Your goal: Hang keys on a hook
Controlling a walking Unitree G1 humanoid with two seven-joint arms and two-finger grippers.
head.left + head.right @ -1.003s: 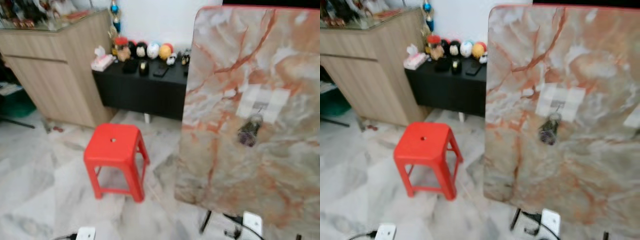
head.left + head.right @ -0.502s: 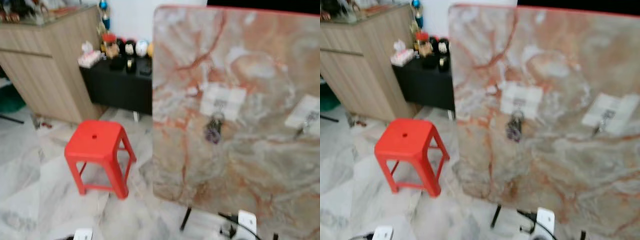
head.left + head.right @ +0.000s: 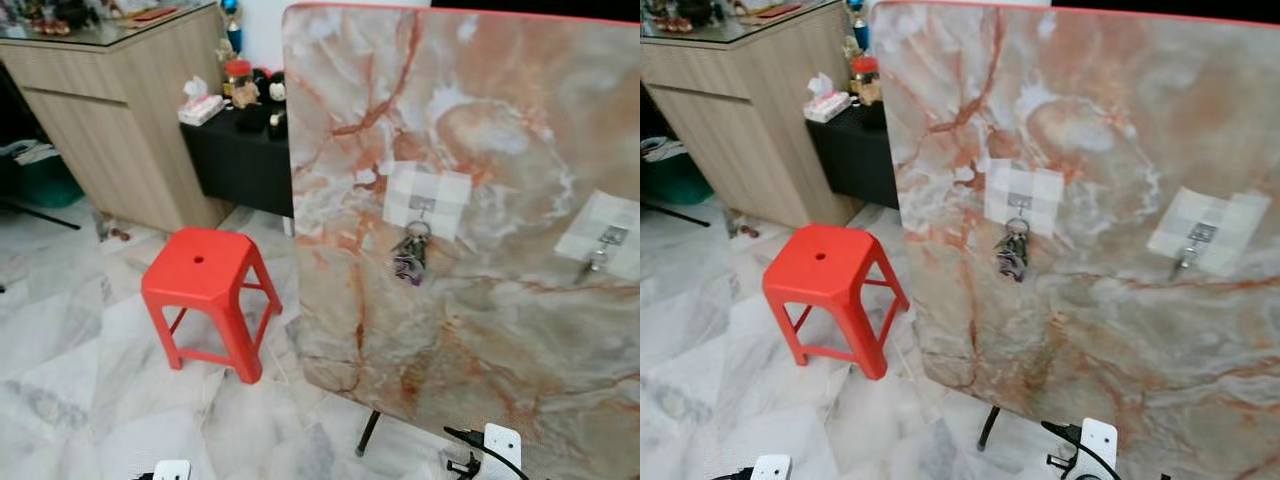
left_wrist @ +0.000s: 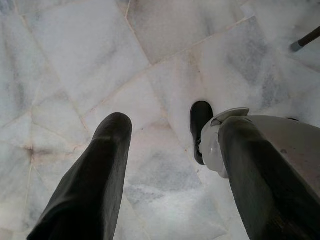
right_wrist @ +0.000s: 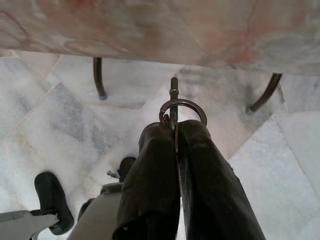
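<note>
Left gripper (image 4: 170,150) hanging low, fingers spread wide, right gripper (image 5: 175,131) hanging low, fingers pressed together, pinching a key ring (image 5: 183,108)

Even, soft daylight, sharp focus throughout; faint sheen on the upright pink-veined marble board (image 3: 480,260), shadows weak beneath.

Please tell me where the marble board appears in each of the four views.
Left eye view: marble board fills the right side, beside the red stool.
Right eye view: the same board, centre and right.
Right wrist view: its lower edge, beyond the right gripper holding a key ring.
Left wrist view: floor under the left gripper; one dark leg tip, perhaps the stand's.
Shared landmark: the stand's dark legs.
</note>
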